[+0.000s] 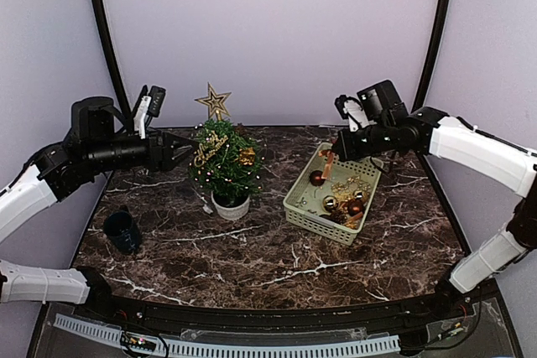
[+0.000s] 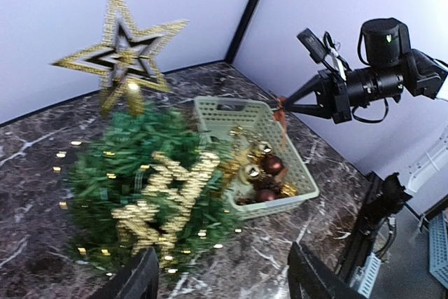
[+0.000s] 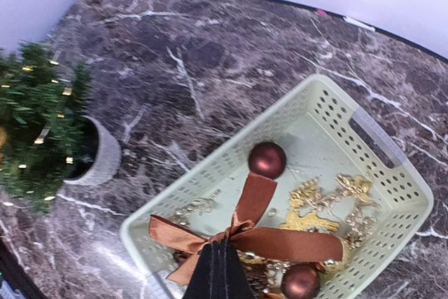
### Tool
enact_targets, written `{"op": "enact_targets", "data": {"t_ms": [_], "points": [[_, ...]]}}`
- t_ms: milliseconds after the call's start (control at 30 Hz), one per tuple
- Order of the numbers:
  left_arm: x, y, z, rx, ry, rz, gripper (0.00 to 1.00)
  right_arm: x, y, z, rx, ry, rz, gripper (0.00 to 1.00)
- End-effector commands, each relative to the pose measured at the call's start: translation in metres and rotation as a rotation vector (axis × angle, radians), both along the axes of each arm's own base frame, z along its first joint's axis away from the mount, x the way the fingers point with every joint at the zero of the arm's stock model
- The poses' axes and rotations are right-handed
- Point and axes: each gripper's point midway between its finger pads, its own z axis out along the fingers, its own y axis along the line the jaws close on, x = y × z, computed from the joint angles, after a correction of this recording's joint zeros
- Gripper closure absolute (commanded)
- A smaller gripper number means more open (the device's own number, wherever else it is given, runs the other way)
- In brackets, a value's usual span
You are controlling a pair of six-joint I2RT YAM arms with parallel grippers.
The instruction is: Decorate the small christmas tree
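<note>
The small christmas tree (image 1: pixel 225 163) stands in a white pot (image 1: pixel 231 205) at centre left, with a gold star (image 1: pixel 215 100) on top, a gold script ornament and a gold gift box on it. My left gripper (image 1: pixel 186 153) hovers open just left of the tree's upper branches, and in its wrist view the fingers (image 2: pixel 136 274) frame the tree (image 2: pixel 150 187) with nothing between them. My right gripper (image 3: pixel 225 244) is shut on the knot of a brown ribbon bow (image 3: pixel 255 232), held above the beige basket (image 3: pixel 210 166). From above, the bow (image 1: pixel 328 165) hangs under the right gripper (image 1: pixel 336 150).
The basket (image 1: pixel 295 199) right of the tree holds brown baubles (image 3: pixel 267 160), gold reindeer ornaments (image 3: pixel 315 208), bells and a pine cone. A dark blue cup (image 1: pixel 122 230) sits near the left front. Black frame poles rise at both back corners.
</note>
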Motion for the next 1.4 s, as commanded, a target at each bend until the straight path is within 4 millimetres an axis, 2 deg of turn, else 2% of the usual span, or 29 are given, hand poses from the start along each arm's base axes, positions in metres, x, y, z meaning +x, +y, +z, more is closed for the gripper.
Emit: {"op": "enact_targets", "data": {"t_ms": [0,67,167,267,400,600,733,833,1167,1367], "points": [[-0.016,-0.038,0.02,-0.094,0.023,-0.029,0.34,-0.03,0.04,0.064,0.254,-0.117,0.106,1.0],[-0.022,-0.054,0.02,-0.12,0.039,-0.064,0.34,-0.044,0.055,0.08,0.326,-0.146,0.145,1.0],[-0.026,-0.063,0.015,-0.143,0.062,-0.086,0.33,-0.067,0.079,0.099,0.416,-0.186,0.193,1.0],[-0.02,-0.051,0.001,-0.123,0.078,-0.007,0.32,-0.084,0.103,0.106,0.444,-0.229,0.231,1.0],[-0.016,-0.032,-0.012,-0.064,0.097,0.08,0.29,-0.092,0.131,0.101,0.393,-0.25,0.235,1.0],[-0.004,-0.001,-0.027,-0.041,0.148,0.159,0.28,-0.081,0.17,0.107,0.375,-0.221,0.263,1.0],[0.003,0.018,-0.032,-0.068,0.164,0.19,0.28,-0.073,0.188,0.106,0.323,-0.216,0.297,1.0],[0.003,0.024,-0.038,-0.059,0.168,0.2,0.28,-0.067,0.198,0.102,0.281,-0.219,0.319,1.0],[0.003,0.028,-0.046,-0.051,0.178,0.211,0.28,-0.038,0.205,0.109,0.295,-0.21,0.327,1.0],[0.002,0.032,-0.048,-0.045,0.18,0.226,0.28,-0.024,0.212,0.102,0.294,-0.194,0.289,1.0]]}}
